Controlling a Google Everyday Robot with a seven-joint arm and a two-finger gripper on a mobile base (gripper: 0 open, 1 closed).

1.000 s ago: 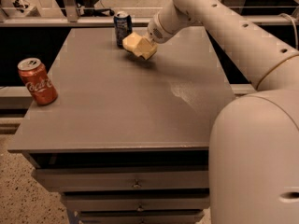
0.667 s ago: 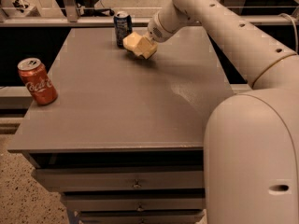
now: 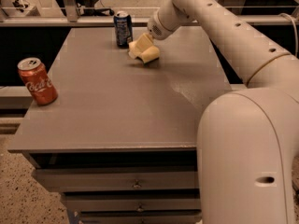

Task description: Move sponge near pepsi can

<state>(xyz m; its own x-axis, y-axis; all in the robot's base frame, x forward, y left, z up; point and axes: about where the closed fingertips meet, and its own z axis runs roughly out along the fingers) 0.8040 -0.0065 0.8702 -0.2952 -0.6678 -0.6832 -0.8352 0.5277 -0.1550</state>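
Observation:
The pale yellow sponge (image 3: 148, 55) lies at the far middle of the grey table (image 3: 117, 106), just right of the dark blue pepsi can (image 3: 123, 28), which stands upright near the back edge. My gripper (image 3: 142, 45) reaches in from the upper right and sits right at the sponge, on its top and left side. The sponge's lower edge looks to be on or just above the tabletop. A narrow gap separates the sponge from the can.
A red Coca-Cola can (image 3: 38, 80) stands upright near the table's left edge. My white arm (image 3: 224, 36) crosses the right side of the table, and my base (image 3: 247, 162) fills the lower right. Drawers (image 3: 135, 183) sit under the tabletop. A railing (image 3: 70, 13) runs behind the table.
The gripper has opened and released the sponge. The gripper and sponge stay beside the pepsi can, shifted at most slightly down and right.

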